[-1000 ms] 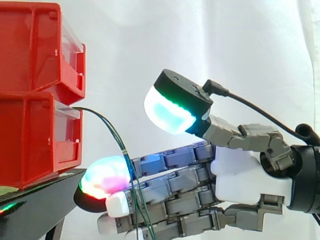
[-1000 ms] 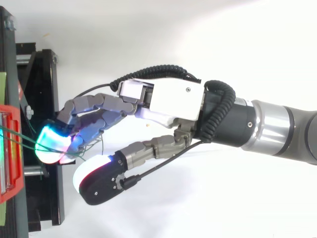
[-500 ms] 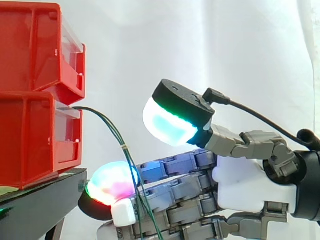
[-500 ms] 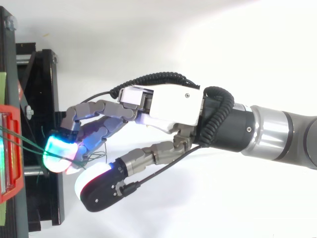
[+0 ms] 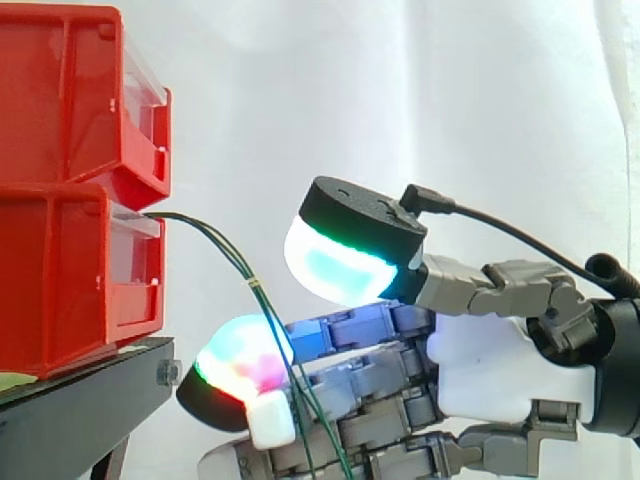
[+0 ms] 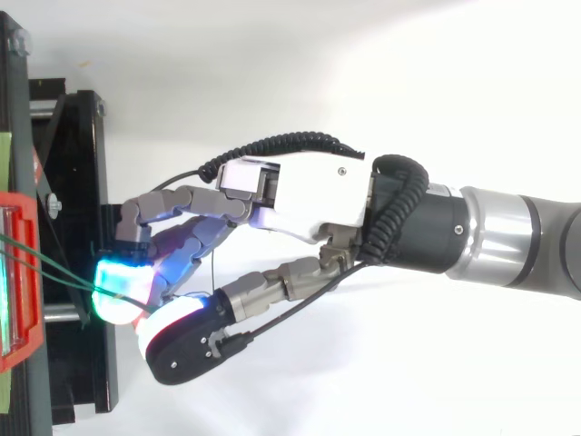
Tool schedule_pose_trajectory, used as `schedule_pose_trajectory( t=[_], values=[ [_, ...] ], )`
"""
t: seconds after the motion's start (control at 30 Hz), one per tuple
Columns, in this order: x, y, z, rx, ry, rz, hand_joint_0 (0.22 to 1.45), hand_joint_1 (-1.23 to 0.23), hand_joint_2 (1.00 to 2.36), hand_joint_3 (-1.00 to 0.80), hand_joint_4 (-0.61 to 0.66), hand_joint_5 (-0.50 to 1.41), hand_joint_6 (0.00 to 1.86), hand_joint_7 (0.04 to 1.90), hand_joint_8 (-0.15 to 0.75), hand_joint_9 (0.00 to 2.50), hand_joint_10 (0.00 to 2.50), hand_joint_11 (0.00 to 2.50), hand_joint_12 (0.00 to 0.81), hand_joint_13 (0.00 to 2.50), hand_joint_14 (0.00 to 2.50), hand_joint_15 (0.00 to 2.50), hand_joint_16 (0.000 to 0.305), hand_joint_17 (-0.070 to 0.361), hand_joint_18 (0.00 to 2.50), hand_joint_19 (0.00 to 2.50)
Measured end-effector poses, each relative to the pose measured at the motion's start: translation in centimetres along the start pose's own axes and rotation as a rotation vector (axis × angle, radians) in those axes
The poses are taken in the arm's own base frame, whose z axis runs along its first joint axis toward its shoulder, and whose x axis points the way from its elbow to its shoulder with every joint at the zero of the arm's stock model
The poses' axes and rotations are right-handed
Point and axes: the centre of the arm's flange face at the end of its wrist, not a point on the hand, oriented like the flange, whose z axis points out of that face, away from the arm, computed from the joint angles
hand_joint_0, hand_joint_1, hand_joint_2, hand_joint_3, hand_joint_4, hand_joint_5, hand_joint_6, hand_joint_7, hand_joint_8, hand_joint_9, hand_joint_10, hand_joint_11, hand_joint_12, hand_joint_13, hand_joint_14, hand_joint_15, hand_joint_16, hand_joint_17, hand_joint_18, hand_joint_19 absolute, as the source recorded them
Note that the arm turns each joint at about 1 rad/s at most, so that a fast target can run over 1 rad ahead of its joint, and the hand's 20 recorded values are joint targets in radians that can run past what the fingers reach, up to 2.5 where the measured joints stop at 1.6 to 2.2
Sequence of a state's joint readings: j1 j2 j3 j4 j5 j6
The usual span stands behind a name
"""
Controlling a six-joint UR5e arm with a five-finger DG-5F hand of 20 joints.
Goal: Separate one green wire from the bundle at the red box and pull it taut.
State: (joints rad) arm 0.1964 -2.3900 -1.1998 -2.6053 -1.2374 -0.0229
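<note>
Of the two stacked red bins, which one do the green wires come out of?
The lower red bin: the green wires leave at its top front edge, beneath the upper red bin, which has none.

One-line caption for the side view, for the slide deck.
Green wires arc from the lower red bin down across the robot hand, before a white curtain.

**Q:** anyone catch any writing, numbers or signs in this one?

**A:** nope, nothing I can actually read. There's a pale green strip [image 6: 4,162] at the far left edge, by the black stand [image 6: 77,182], but I can't make out any print on it. Nothing legible on the faces of the red bins [image 5: 70,240] either.
</note>
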Motion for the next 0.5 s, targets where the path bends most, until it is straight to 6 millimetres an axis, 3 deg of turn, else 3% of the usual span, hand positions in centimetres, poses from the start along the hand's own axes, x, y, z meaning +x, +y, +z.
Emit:
schedule_pose_trajectory(
  t=[0.2, 0.3, 0.43, 0.5],
  values=[
    [-0.2, 1.8, -0.1, -0.001, 0.000, 0.001, 0.61, -0.72, 1.01, -0.31, 0.20, -0.07, 0.51, 1.52, 0.299, 0.86, 0.01, 0.36, 0.382, 0.57, 0.01, 0.22, 0.055, 0.124, 0.53, 0.39],
    [-0.4, 2.5, -0.3, 0.008, -0.002, -0.002, 0.61, -0.73, 1.01, -0.30, 0.18, -0.10, 0.58, 1.45, 0.298, 0.85, 0.01, 0.38, 0.385, 0.57, 0.01, 0.22, 0.056, 0.125, 0.54, 0.39],
    [-0.5, 3.0, -0.4, 0.013, -0.005, -0.007, 0.60, -0.77, 1.02, -0.26, 0.20, -0.16, 0.79, 1.19, 0.305, 0.85, 0.02, 0.44, 0.388, 0.57, 0.01, 0.23, 0.056, 0.126, 0.54, 0.39],
    [-0.5, 3.2, -0.3, 0.010, -0.010, -0.010, 0.59, -0.77, 1.02, -0.26, 0.22, -0.16, 0.82, 1.21, 0.306, 0.86, 0.02, 0.44, 0.388, 0.57, 0.01, 0.23, 0.056, 0.126, 0.55, 0.39]
  ],
)
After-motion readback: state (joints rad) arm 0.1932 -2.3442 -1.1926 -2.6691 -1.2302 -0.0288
